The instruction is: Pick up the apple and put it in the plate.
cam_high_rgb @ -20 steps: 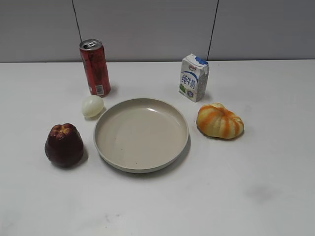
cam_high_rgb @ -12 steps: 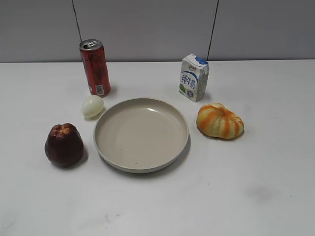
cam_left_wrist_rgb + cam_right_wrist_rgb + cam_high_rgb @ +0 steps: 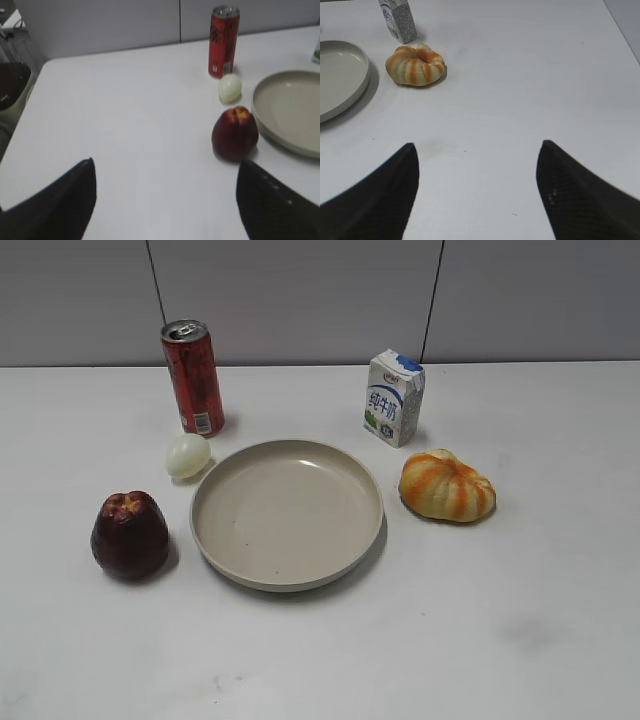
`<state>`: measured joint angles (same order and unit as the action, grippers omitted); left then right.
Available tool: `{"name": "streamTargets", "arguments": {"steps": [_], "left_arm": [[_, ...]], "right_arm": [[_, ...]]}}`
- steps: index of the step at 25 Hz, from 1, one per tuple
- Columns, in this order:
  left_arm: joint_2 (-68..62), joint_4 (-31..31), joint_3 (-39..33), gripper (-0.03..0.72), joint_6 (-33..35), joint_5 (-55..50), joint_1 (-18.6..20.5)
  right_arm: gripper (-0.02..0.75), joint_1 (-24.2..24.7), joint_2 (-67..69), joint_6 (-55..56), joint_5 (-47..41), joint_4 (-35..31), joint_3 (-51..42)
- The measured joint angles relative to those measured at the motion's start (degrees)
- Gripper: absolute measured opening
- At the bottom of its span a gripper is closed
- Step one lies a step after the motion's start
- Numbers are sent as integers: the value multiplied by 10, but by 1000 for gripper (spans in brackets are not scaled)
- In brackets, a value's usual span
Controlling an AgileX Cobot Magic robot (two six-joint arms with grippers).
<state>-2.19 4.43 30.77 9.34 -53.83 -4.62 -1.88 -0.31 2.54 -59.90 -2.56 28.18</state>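
The dark maroon apple (image 3: pixel 130 535) stands on the white table left of the beige plate (image 3: pixel 240 495), apart from it. It also shows in the left wrist view (image 3: pixel 235 134), with the plate (image 3: pixel 272 95) to its right. My left gripper (image 3: pixel 165 165) is open and empty, over bare table, short of the apple and to its left. My right gripper (image 3: pixel 477 147) is open and empty over bare table, nearer than the plate (image 3: pixel 350 80). Neither gripper shows in the exterior view.
A red can (image 3: pixel 194 377) and a small pale egg-shaped ball (image 3: pixel 187 456) stand behind the apple. A milk carton (image 3: pixel 394 397) and an orange-striped bread roll (image 3: pixel 446 486) stand right of the plate. The table's left edge (image 3: pixel 27 100) shows in the left wrist view.
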Motion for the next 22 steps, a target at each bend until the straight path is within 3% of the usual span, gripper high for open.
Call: {"name": "streamTargets", "arguments": {"steps": [5,9,13,17,22], "left_arm": [[-109,17,18,655,0,157,0],[-262,39,64,651,0,191,-5],[-429,54,162,645,0,158,-32],[-585,56,275,638,0,67,-83],[-745,50,353,635,0,-14,-142]], "right_arm": [[585,0,0,0,0,0,0],[585,0,0,0,0,0,0],[585,0,0,0,0,0,0],[585,0,0,0,0,0,0],[585,0,0,0,0,0,0]]}}
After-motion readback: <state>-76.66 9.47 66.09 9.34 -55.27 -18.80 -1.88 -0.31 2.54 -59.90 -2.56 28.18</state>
